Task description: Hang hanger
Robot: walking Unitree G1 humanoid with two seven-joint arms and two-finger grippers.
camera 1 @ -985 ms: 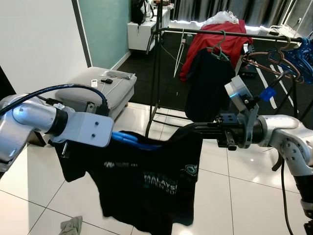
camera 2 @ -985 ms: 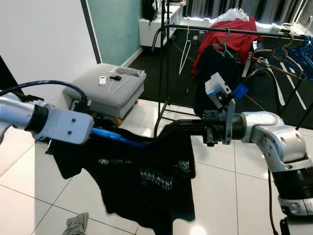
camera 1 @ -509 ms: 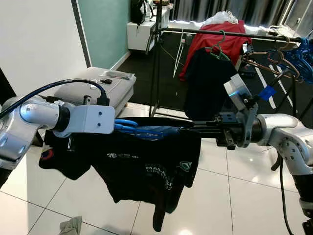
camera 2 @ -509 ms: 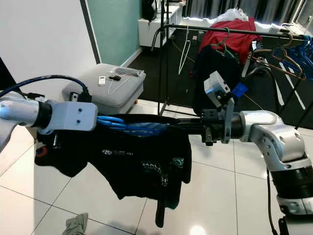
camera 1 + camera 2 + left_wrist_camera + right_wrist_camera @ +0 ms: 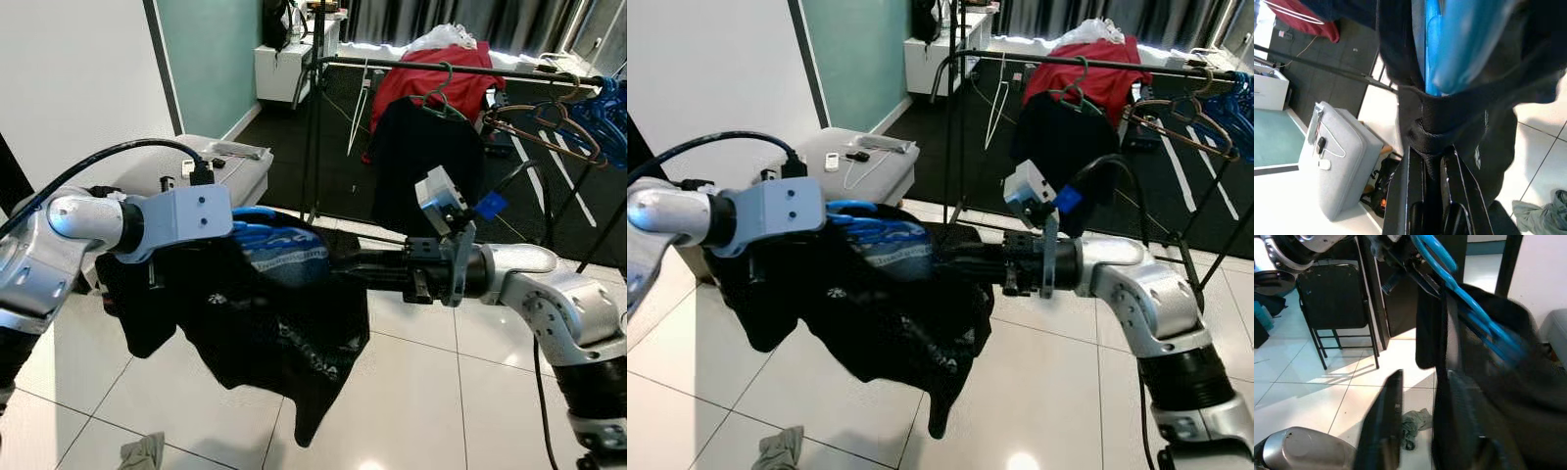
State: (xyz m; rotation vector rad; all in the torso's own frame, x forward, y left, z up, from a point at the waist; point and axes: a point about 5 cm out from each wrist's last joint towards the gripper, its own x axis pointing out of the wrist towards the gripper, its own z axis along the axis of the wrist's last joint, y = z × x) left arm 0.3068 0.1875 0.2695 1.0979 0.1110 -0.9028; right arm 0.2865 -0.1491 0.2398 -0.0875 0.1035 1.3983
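Black fabric was what the left end effector was clamped on. Left end effector (image 5: 1432, 215) had its two fingers closed tight on a bunched fold of the black t-shirt (image 5: 265, 323), with the blue hanger (image 5: 279, 245) running just beyond the fingertips, partly buried in the cloth. Right end effector (image 5: 338, 269), at 3 o'clock from the left one, reached into the same bundle; its wrist view showed the fingers (image 5: 1383, 421) somewhat apart with cloth between them, so grip there looked loose, hard to be sure.

Shirt and hanger hung in the air between the two arms, well short of the clothes rack (image 5: 315, 117) at 12 o'clock. Hanger not yet on the rail.

Risks, as a judgement: shirt looked crumpled and half off the hanger, so it could slide off when lifted; the hook seemed hidden in fabric, so it might miss the rail; a trailing hem could snag on the rack's lower bars; loose right grip could drop one side.

Counts: two end effectors, one blue hanger in hand, one black t-shirt held, one rack. Behind the rack: one red garment (image 5: 436, 73). On the rack: one dark garment (image 5: 421, 157), several empty hangers (image 5: 554, 122) at 2 o'clock, number unclear. One grey ottoman (image 5: 211, 171) at 10 o'clock, one small rag (image 5: 145, 452) on the floor at 7 o'clock.
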